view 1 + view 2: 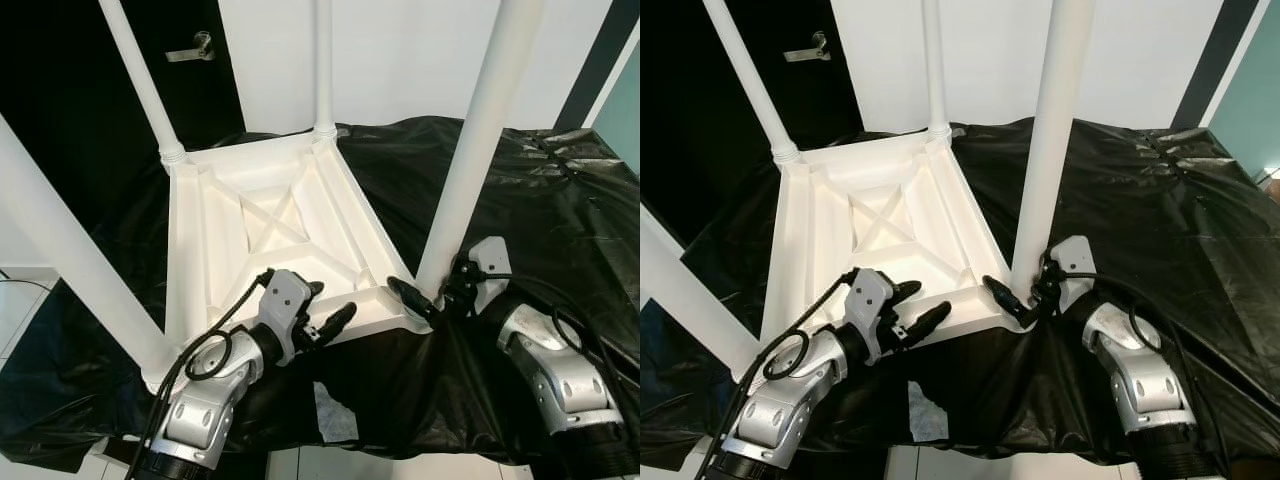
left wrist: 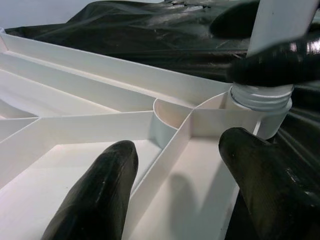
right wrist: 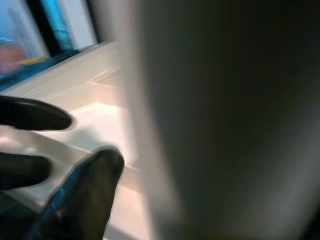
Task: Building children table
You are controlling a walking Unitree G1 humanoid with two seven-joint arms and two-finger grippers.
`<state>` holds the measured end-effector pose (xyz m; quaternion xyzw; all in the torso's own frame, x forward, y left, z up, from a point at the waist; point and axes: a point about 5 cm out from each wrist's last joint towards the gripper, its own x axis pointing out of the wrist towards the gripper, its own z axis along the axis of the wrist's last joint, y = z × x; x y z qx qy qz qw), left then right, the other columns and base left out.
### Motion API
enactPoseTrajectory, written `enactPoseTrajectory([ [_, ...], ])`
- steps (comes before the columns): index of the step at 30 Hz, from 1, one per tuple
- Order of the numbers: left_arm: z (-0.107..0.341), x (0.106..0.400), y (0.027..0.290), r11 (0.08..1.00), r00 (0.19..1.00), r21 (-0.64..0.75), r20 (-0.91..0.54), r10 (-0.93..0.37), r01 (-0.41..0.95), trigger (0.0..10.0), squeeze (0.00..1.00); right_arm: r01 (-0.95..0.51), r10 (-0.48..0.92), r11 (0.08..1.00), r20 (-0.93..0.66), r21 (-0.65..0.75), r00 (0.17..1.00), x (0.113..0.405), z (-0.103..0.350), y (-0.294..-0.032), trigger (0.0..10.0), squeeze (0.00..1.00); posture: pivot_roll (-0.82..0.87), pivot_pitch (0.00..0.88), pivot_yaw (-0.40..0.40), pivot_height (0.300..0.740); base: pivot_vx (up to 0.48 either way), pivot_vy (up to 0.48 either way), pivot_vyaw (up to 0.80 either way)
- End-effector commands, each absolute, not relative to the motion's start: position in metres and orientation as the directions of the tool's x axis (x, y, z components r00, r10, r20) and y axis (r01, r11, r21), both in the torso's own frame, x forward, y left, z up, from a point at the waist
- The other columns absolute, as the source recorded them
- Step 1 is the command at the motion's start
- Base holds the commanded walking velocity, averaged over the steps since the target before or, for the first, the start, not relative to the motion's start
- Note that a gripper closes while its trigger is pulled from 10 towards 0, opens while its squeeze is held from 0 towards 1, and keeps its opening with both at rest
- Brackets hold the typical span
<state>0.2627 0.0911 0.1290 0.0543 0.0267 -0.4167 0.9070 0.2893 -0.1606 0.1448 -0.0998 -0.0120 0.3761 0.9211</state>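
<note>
A white children's table [image 1: 250,230] lies upside down on a black sheet, its legs pointing up. My right gripper [image 1: 432,285] is open around the near right leg [image 1: 480,130] just above its screw collar [image 2: 260,97]. One of its fingers [image 2: 275,65] crosses the front of that leg. My left gripper [image 1: 330,302] hovers open over the near edge of the table's underside, close to the same corner. Its fingers [image 2: 95,195] straddle a diagonal rib [image 2: 170,150] and hold nothing.
The other legs stand at the far left [image 1: 140,70], the far middle [image 1: 322,60] and the near left [image 1: 60,250]. The black sheet [image 1: 560,200] stretches wide to the right. A dark door with a handle [image 1: 195,45] is behind. A white scrap [image 1: 335,415] lies on the sheet's front.
</note>
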Motion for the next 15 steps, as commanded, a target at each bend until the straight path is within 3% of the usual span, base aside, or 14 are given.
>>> enactPoseTrajectory([
  [1, 0.1297, 0.2622, 0.0903, 0.631, 0.638, 0.094, -0.106, -0.763, 0.770, 10.0, 0.00, -0.740, 0.740, 0.643, -0.090, -0.199, 0.667, 0.2917, 0.1387, -0.1529, 2.3, 0.00, -0.01, 0.000, 0.001, 0.740, 0.000, 0.000, 0.00],
  [2, 0.1297, 0.2622, 0.0903, 0.631, 0.638, 0.094, -0.106, -0.763, 0.770, 10.0, 0.00, -0.740, 0.740, 0.643, -0.090, -0.199, 0.667, 0.2917, 0.1387, -0.1529, 2.3, 0.00, -0.01, 0.000, 0.001, 0.740, 0.000, 0.000, 0.00],
  [3, 0.1302, 0.2621, 0.0899, 0.630, 0.637, 0.098, -0.105, -0.764, 0.771, 10.0, 0.00, -0.753, 0.750, 0.625, -0.109, -0.206, 0.652, 0.2935, 0.1357, -0.1511, 0.0, 0.00, 0.00, 0.000, -0.005, 0.740, 0.000, 0.000, 0.00],
  [11, 0.1317, 0.2605, 0.0909, 0.636, 0.644, 0.100, -0.101, -0.758, 0.765, 10.0, 0.00, -0.769, 0.761, 0.615, -0.126, -0.175, 0.637, 0.2931, 0.1306, -0.1524, 0.0, 0.00, 0.01, 0.000, -0.009, 0.740, 0.000, 0.000, 0.00],
  [15, 0.1309, 0.2579, 0.0906, 0.635, 0.642, 0.094, -0.103, -0.759, 0.766, 10.0, 0.00, -0.704, 0.694, 0.691, -0.123, -0.164, 0.709, 0.2933, 0.1287, -0.1552, 0.0, 0.00, 0.00, 0.000, -0.007, 0.740, 0.000, 0.000, 0.00],
])
